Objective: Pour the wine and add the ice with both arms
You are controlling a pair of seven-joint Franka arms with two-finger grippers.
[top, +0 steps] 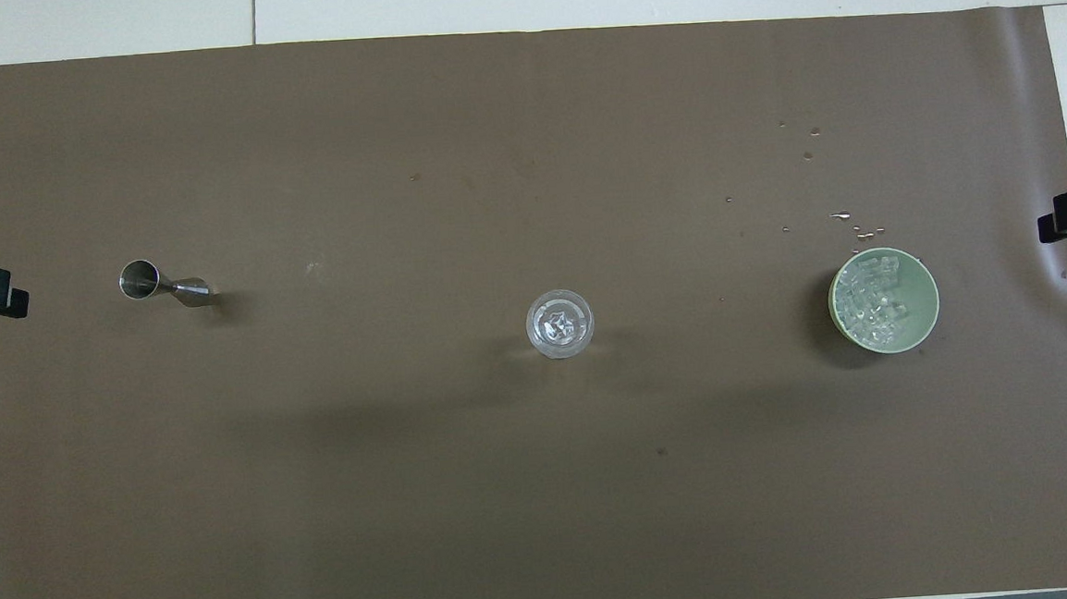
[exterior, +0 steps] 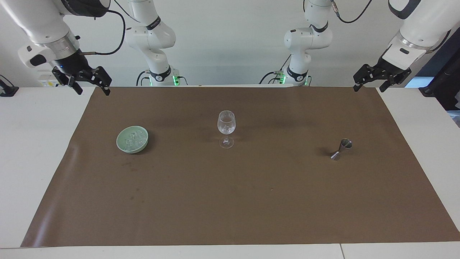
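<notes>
Both hands, left [exterior: 371, 78] and right [exterior: 87, 82], open, raised at surface corners; glass [exterior: 226, 126] holds ice [exterior: 226, 127]; jigger [exterior: 341, 149] stands upright; both steps seemingly done; nothing left but parking.

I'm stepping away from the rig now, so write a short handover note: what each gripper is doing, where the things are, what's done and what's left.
Left gripper: fingers open, holding nothing, up over the mat corner at the left arm's end.
Right gripper: fingers open, holding nothing, up over the mat corner at the right arm's end.
Wine glass: upright mid-mat, with ice in it.
Green bowl: toward the right arm's end, more cubes inside.
Metal measuring cup: toward the left arm's end, standing alone.
Drops lie on the mat beside the bowl.
Done: ice is in the glass. Whether wine is poured cannot be told; check that before going on.
</notes>
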